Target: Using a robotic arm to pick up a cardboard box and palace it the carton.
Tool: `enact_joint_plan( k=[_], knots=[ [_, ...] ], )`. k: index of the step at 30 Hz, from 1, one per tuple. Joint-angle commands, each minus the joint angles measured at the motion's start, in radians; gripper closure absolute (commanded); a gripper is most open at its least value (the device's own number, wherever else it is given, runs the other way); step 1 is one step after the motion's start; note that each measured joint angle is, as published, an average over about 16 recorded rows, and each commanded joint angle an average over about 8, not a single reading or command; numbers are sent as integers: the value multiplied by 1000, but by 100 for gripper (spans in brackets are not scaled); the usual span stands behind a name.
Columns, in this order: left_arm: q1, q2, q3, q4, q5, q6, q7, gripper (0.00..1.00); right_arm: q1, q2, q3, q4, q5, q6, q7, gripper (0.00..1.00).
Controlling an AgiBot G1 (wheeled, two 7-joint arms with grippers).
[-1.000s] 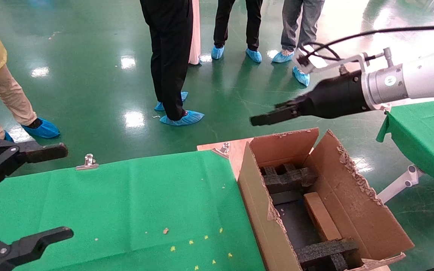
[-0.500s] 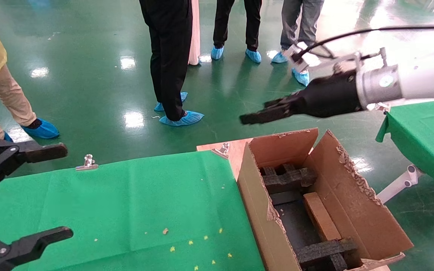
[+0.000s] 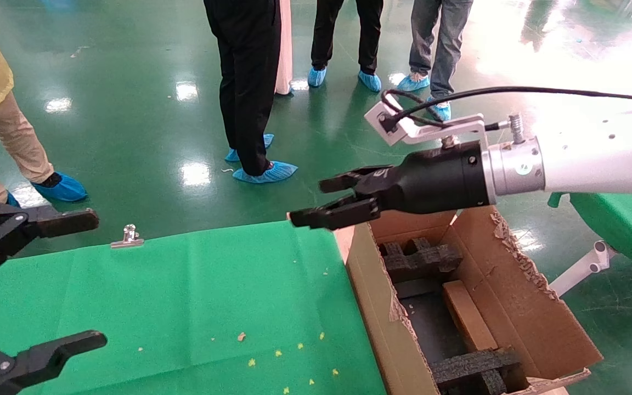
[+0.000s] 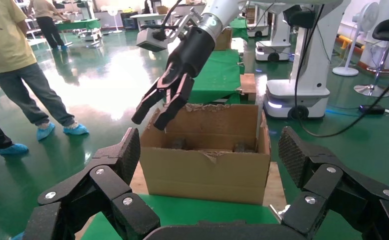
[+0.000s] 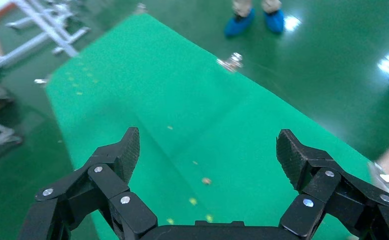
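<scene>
The carton (image 3: pixel 519 307) stands open at the right end of the green-clothed table (image 3: pixel 212 296), with ragged flaps and black foam inserts (image 3: pixel 420 258) inside. A small flat brown cardboard box (image 3: pixel 467 315) lies inside it between the inserts. My right gripper (image 3: pixel 316 203) on the white robotic arm (image 3: pixel 585 164) hovers over the carton's far left corner, open and empty; its wrist view shows it (image 5: pixel 208 150) above bare green cloth. The left gripper (image 3: pixel 83 280) is parked open at the table's left edge, facing the carton (image 4: pixel 202 167), and its own view also shows the right gripper (image 4: pixel 155 107).
Several people in blue shoe covers (image 3: pixel 264 173) stand on the glossy green floor beyond the table. A metal clip (image 3: pixel 128 237) holds the cloth at the far edge. Small crumbs (image 3: pixel 277 354) dot the cloth. A second green table (image 3: pixel 623 230) and a white frame leg (image 3: pixel 585 269) stand to the right.
The right arm has swung left, from above the floor behind the carton to over its far left corner, and the gripper has turned. The left arm has not moved.
</scene>
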State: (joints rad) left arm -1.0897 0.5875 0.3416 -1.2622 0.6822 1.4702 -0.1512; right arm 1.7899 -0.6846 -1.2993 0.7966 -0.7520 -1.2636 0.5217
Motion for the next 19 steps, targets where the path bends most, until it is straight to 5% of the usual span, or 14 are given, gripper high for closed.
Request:
enact_joint_plan(
  k=[1,19],
  knots=[
    [0,0,0,0,0,0,0,0,-34,3,48,23,1,-11,-16,0],
    [0,0,0,0,0,0,0,0,-350,36,498,238,10,-113,-163,0]
  ],
)
